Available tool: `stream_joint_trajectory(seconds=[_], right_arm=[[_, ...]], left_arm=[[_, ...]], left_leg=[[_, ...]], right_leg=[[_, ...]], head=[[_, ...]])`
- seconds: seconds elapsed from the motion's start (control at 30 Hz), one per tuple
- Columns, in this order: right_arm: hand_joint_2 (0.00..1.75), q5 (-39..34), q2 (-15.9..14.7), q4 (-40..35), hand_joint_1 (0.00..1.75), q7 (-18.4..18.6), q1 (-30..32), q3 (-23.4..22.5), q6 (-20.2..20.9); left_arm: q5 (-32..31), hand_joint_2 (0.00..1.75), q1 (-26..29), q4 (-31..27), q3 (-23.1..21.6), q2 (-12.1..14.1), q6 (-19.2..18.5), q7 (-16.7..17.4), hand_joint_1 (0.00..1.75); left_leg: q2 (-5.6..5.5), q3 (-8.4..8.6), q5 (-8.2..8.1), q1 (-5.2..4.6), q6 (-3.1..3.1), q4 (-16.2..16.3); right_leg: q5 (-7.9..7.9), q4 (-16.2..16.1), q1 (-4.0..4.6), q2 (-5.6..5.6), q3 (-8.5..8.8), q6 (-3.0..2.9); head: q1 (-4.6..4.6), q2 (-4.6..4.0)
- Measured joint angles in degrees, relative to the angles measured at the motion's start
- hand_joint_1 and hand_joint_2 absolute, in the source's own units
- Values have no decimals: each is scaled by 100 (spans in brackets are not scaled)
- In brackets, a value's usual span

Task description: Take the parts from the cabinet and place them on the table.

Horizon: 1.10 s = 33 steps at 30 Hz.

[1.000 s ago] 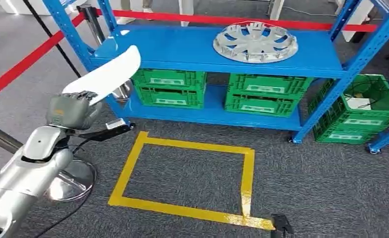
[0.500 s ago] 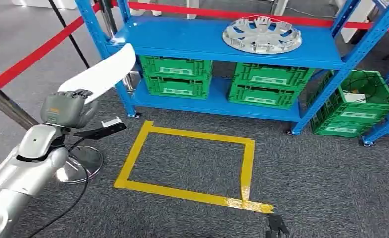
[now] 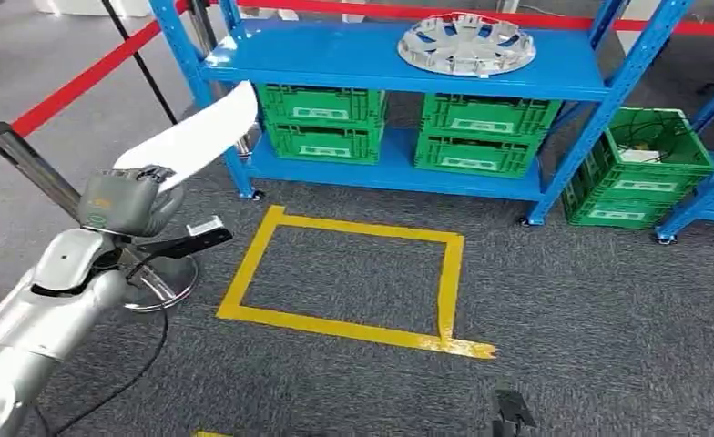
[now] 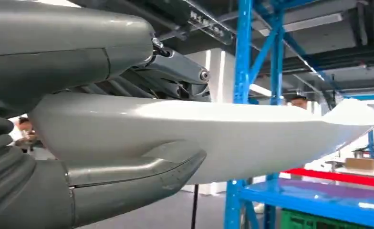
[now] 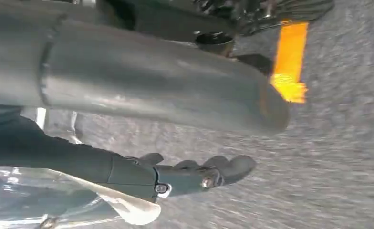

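Stood on grey carpet floor (image 3: 563, 300). Yellow tape square (image 3: 349, 278) lay marked on it ahead of me. Beyond that, blue metal rack (image 3: 381, 59), green crates (image 3: 321, 123) lined up on its lower shelf. Another green crate (image 3: 640, 177) sat on floor to right of rack. Red barrier belt (image 3: 85, 80) ran from silver post (image 3: 30, 168) on my left, round chrome base (image 3: 158, 282) nearby. Black cable (image 3: 144, 364) trailed across carpet. Overhead light bright.
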Motion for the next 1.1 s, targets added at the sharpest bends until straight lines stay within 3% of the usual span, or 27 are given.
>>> stream_joint_trajectory(seconds=[0.03, 0.07, 0.1, 0.13, 0.17, 0.2, 0.23, 0.27, 0.3, 0.33, 0.4, 0.43, 0.47, 0.5, 0.57, 0.6, 0.63, 0.67, 0.7, 0.77, 0.8, 0.83, 0.87, 0.9, 0.93, 1.0, 1.1], right_arm=[[0, -5, 4, 0, 0, -4, -2, 2, 0], [0, -7, 7, -2, 0, -11, -4, 7, 17], [0, -9, 9, -2, 0, -13, -2, 13, 20], [0, -11, 9, -2, 0, -13, 2, 24, 24], [0, -11, 7, -2, 0, -13, 3, 37, 39], [0, -13, 9, -2, 0, -13, 2, 42, 42], [0, -15, 11, -2, 0, -13, 0, 48, 46], [0, -26, 17, -2, 0, -13, -1, 57, 46], [0, -35, 28, -7, 0, -15, -3, 70, 46], [0, -44, 28, -7, 0, -18, -5, 85, 48], [0, -57, 31, -9, 0, -20, -4, 98, 52], [0, -64, 37, -9, 0, -20, 1, 107, 52], [0, -68, 37, -9, 0, -20, 0, 120, 52], [0, -74, 37, -9, 0, -20, -4, 131, 52], [0, -81, 37, -9, 0, -15, 1, 133, 52], [0, -85, 37, -9, 0, -13, 14, 135, 52], [0, -85, 37, -9, 0, -11, 30, 136, 55], [0, -96, 37, -9, 0, -7, 47, 138, 70], [0, -103, 37, -9, 0, -7, 54, 138, 85], [0, -120, 35, -9, 0, -11, 48, 138, 118], [0, -149, 35, -9, 0, -31, 35, 138, 155], [0, -194, 35, -9, 0, -70, 34, 138, 183], [0, -228, 37, -9, 0, -85, 47, 138, 206], [0, -245, 37, -11, 0, -101, 62, 138, 223], [0, -258, 35, -9, 0, -120, 75, 138, 238], [0, -299, 35, -11, 0, -168, 76, 136, 273], [0, -361, 37, -11, 0, -280, 75, 131, 317]], left_arm=[[24, 175, -5, 0, 0, 13, 0, -2, 175], [61, 175, -7, 0, -4, 15, 0, -26, 175], [100, 175, 1, 0, -13, 15, -2, -39, 175], [110, 175, 11, 0, -22, 15, 0, -46, 175], [153, 175, 23, -2, -35, 22, -13, -70, 175], [212, 175, 22, 0, -39, 22, -28, -100, 175], [258, 175, 17, -2, -39, 22, -35, -127, 175], [304, 175, 8, -4, -39, 22, -52, -140, 175], [345, 175, -2, -9, -39, 22, -70, -146, 175], [372, 175, -13, -20, -41, 22, -74, -151, 175], [405, 175, -23, -22, -42, 22, -85, -155, 175], [418, 175, -17, -22, -44, 24, -96, -155, 175], [470, 175, -16, -22, -44, 22, -114, -171, 175], [529, 175, -25, -22, -44, 20, -135, -190, 175], [586, 175, -14, -31, -44, 15, -170, -216, 175], [599, 175, 0, -31, -44, 15, -175, -225, 175], [612, 175, 14, -31, -44, 15, -177, -227, 175], [630, 175, 29, -31, -44, 15, -183, -227, 175], [634, 175, 31, -31, -44, 15, -188, -227, 175], [641, 175, 28, -39, -41, 17, -190, -232, 175], [647, 175, 27, -46, -41, 17, -197, -232, 175], [658, 175, 14, -50, -39, 35, -214, -232, 175], [671, 175, 14, -52, -42, 35, -223, -234, 175], [682, 175, 21, -52, -44, 33, -232, -234, 175], [687, 175, 22, -52, -44, 42, -240, -240, 175], [697, 175, 9, -52, -42, 44, -242, -240, 175], [706, 175, -4, -55, -42, 48, -258, -240, 175]], left_leg=[[1, -73, -292, -1, -19, 334], [0, -171, -607, -3, -42, 899], [1, -221, -675, -1, -49, 1301], [1, -222, -600, -1, -48, 1495], [1, -106, -328, -2, -36, 1536], [1, 95, -133, -4, -14, 1317], [1, 427, -37, -12, 26, 875], [3, 811, -113, -32, 81, 347], [13, 1113, -359, -52, 128, -85], [11, 1189, -433, -62, 148, -274], [9, 1132, -430, -101, 195, -290], [8, 1112, -379, -92, 248, -338], [24, 1130, -286, -42, 284, -420], [24, 1092, -238, -41, 326, -440], [24, 980, -161, -44, 348, -433], [24, 928, -127, -49, 345, -429], [23, 879, -98, -49, 341, -420], [20, 837, -70, -49, 332, -405], [10, 795, -52, -48, 318, -383], [-4, 742, -35, -46, 289, -325], [-3, 706, -27, -63, 260, -300], [-5, 666, -11, -84, 225, -257], [-4, 643, -6, -94, 219, -247], [-6, 635, 20, -96, 307, -258], [-5, 635, 28, -92, 309, -263], [-3, 635, 66, -84, 306, -292], [-4, 634, 110, -72, 250, -335]], right_leg=[[40, 0, 2, 2, -73, -9], [139, 8, 9, -3, -183, -18], [203, 16, 15, -10, -270, -19], [246, 27, 16, -15, -332, -16], [316, 51, 19, -32, -452, -8], [357, 73, 23, -35, -534, 1], [396, 95, 30, -36, -597, 14], [427, 112, 29, -39, -625, 27], [454, 126, 56, -47, -654, 54], [496, 128, 43, -56, -679, 94], [566, 123, 17, -74, -710, 168], [603, 95, 29, -81, -710, 201], [550, 143, 22, -57, -791, 221], [338, 334, 25, -20, -885, 250], [-180, 1240, 2, 11, -1240, 302], [-358, 1649, 0, 10, -1397, 318], [-420, 1866, 0, 9, -1461, 334], [-349, 1798, -6, 9, -1378, 342], [-179, 1476, -15, 9, -1154, 339], [211, 428, -23, 12, -504, 303], [98, 148, -19, 35, -352, 267], [148, 104, -14, 36, -322, 225], [175, 90, -27, 32, -339, 219], [185, 96, -21, 28, -349, 234], [199, 95, -12, 31, -357, 216], [222, 96, 2, 35, -373, 178], [237, 97, 16, 29, -392, 153]], head=[[4, 0], [2, 0], [2, 0], [4, 0], [0, 0], [4, 0], [2, 0], [2, 0], [7, 0], [11, 0], [9, 0], [4, 0], [7, 0], [31, 0], [44, 0], [48, 0], [46, 0], [48, 0], [48, 0], [50, 0], [48, 0], [35, 0], [44, 0], [39, 0], [39, 0], [35, 0], [39, 0]])
